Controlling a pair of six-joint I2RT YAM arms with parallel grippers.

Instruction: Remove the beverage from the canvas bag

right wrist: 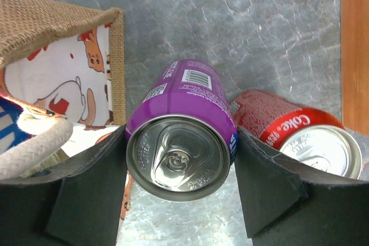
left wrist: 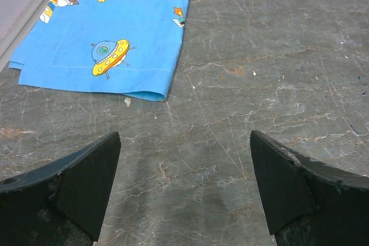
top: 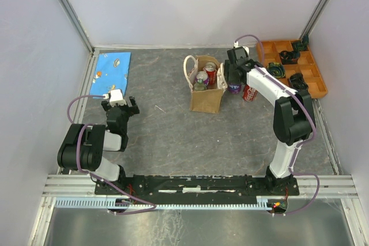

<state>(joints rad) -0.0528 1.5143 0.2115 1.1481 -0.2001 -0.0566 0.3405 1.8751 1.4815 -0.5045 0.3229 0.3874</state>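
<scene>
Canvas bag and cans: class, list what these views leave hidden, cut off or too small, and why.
Top view: canvas bag walls hide the lower parts of the cans inside.
Right wrist: the purple can turns its brand away; only a barcode shows.
Right wrist: a finger hides part of the Coke can.
Top view: the right gripper covers most of the purple can.
Top view: dark items in the orange tray are too small.

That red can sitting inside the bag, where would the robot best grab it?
Probably by its top end, coming straight down through the mouth of the canvas bag. The red can stands roughly upright, the bag walls hide its lower sides, and a silver-topped can crowds it.
</scene>
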